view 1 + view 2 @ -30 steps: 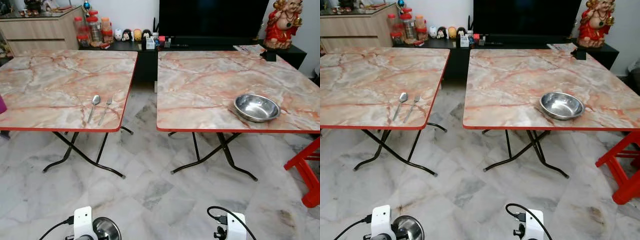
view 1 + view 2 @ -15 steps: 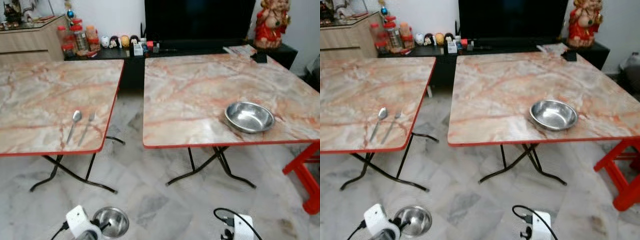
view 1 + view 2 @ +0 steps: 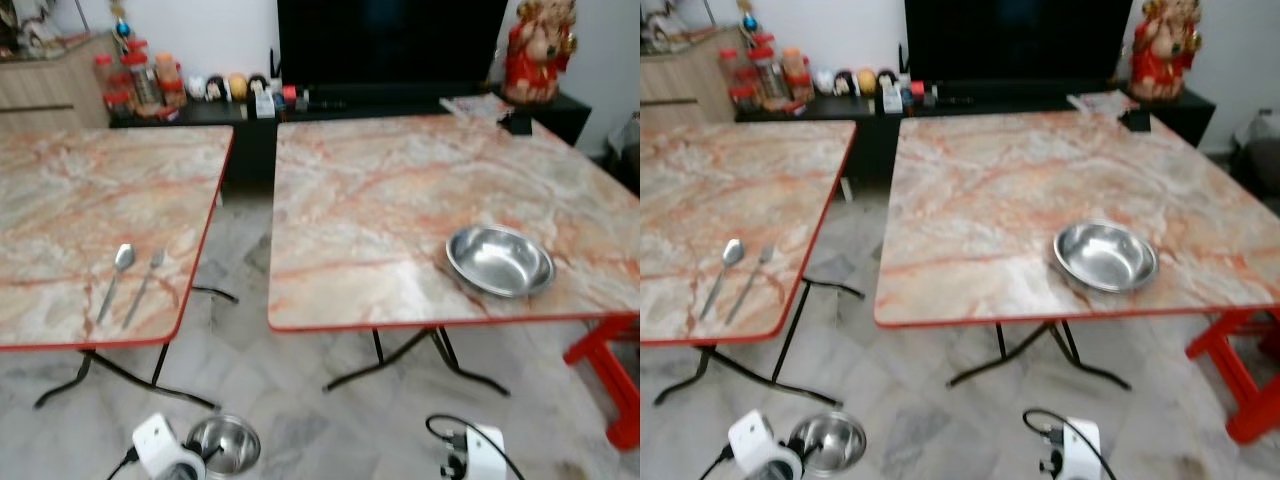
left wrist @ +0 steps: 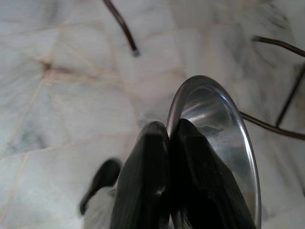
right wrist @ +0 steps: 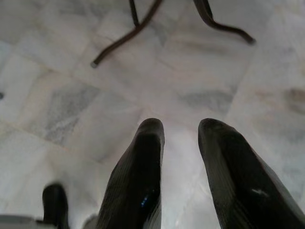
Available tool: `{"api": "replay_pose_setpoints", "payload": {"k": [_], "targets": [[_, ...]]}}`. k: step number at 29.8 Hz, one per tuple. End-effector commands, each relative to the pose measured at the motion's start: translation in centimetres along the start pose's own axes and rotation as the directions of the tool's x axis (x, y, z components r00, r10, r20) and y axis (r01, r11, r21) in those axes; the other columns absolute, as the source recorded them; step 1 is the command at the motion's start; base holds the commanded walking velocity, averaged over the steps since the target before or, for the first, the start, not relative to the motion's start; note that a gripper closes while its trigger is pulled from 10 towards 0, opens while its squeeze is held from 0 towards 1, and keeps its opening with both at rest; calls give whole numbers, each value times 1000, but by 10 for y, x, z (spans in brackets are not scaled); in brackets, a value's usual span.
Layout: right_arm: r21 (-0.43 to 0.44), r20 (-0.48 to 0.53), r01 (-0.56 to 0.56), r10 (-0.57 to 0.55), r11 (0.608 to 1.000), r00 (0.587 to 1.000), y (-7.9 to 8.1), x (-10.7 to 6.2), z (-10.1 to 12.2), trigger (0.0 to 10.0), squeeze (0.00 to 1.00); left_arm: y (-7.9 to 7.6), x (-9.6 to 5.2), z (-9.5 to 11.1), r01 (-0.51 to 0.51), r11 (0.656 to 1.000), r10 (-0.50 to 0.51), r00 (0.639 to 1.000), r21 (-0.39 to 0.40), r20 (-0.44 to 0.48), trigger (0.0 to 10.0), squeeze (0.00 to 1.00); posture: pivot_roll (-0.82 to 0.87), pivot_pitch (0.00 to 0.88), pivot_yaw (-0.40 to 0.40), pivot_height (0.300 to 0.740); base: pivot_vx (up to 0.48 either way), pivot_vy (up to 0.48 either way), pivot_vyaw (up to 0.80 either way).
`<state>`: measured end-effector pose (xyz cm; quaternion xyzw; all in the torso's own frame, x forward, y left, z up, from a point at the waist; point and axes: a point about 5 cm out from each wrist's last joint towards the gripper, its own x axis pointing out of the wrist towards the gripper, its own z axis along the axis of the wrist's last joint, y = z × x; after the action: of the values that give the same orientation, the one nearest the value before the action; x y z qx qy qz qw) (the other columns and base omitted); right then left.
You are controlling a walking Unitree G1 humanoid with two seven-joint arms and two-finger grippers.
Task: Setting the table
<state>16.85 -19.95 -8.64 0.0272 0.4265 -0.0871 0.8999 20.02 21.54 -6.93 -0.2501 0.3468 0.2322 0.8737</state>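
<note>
Steel bowl (image 4: pixel 217 138), shiny, rim pinched in left jaws

A small shiny steel bowl (image 4: pixel 217 138) is being pinched by its rim well above the floor at near left. A larger steel bowl (image 3: pixel 499 260) is lying upright by the near right edge of the right table. A spoon (image 3: pixel 116 279) and fork (image 3: pixel 144 286) are lying side by side near the left table's near right corner

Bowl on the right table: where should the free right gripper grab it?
Pinch the near rim of the bowl, coming from the table's front edge. It sits upright, shallow, with a thin flared rim, close to that edge. The right gripper is open and empty.
</note>
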Motion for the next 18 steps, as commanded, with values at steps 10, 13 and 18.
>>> {"api": "replay_pose_setpoints", "payload": {"k": [10,13,18], "targets": [[30,11,-30,30,999,999,7,0,1,10000,0,4,0,2,-26,999,26,1000,25,3,10000,0,-25,0,-14,740,0,0,0],[4,14,-34,34,999,999,7,0,2,10000,0,4,0,1,-33,999,33,999,43,-6,10000,0,-26,0,-12,740,0,0,0],[35,16,-25,24,999,1000,4,1,3,10000,0,5,0,1,-35,998,35,999,50,-8,10000,0,-35,0,-3,740,0,-97,320]]}}
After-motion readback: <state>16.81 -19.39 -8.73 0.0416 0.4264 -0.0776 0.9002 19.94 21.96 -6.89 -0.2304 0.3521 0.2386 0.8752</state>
